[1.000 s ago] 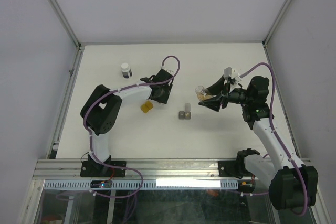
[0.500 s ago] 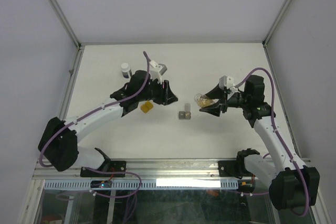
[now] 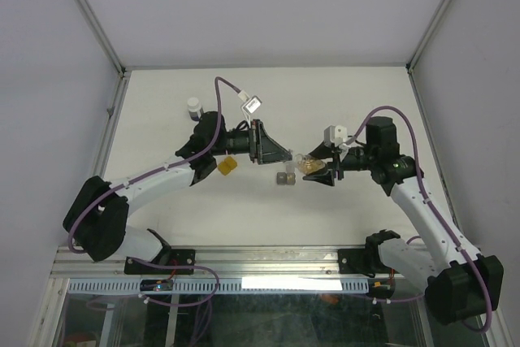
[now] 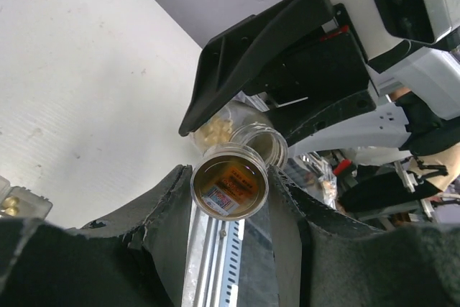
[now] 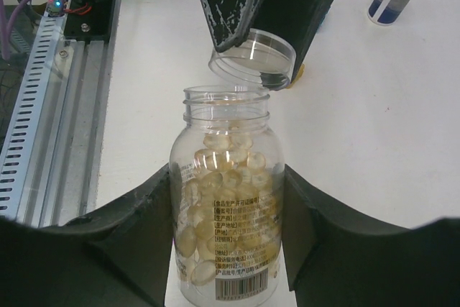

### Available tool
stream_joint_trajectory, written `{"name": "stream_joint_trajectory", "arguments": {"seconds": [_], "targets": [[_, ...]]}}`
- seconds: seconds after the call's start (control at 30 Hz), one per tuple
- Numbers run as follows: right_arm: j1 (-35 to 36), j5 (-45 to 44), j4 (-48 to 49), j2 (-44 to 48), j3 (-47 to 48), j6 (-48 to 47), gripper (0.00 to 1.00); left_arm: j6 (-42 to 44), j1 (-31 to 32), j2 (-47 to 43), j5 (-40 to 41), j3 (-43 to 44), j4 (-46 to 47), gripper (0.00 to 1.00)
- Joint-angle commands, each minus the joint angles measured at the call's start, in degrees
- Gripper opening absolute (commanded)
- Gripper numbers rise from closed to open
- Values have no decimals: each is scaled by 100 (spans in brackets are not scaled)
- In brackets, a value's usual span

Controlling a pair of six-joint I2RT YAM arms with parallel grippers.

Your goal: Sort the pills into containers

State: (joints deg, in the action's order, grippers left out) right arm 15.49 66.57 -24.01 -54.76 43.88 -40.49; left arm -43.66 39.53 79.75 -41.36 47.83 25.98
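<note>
The right claw (image 3: pixel 318 170) clamped the bottle (image 3: pixel 309 165), lying level, mouth toward the left claw (image 3: pixel 284 155); that claw gripped the cap (image 5: pixel 251 59) just off the bottle; the gray box (image 3: pixel 285 176) sat on the desk (image 3: pixel 349 103) well below the bottle's mouth.

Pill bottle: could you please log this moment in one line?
right gripper: holds pill bottle | left gripper: holds lid | lid off, at mouth

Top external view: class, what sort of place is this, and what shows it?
Probably a robotics lab cell: left arm and right arm bolted to an aluminium rail, a white table boxed in by pale panels, a pill bottle in the right gripper.
</note>
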Motion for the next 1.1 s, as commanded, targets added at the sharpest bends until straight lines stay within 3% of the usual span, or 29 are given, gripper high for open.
{"name": "stream_joint_trajectory", "arguments": {"seconds": [0.0, 0.4, 0.7, 1.07], "targets": [[130, -349, -35, -64, 337, -85, 0, -501, 6, 123, -387, 13, 896, 19], [383, -781, -103, -236, 480, 54, 0, -614, 68, 401, -291, -35, 1008, 19], [403, -769, -144, -215, 517, 65, 0, -373, 81, 372, -124, -50, 654, 19], [482, -1440, -34, -389, 644, 457, 0, -42, 383, 260, 300, 161, 37, 18]]}}
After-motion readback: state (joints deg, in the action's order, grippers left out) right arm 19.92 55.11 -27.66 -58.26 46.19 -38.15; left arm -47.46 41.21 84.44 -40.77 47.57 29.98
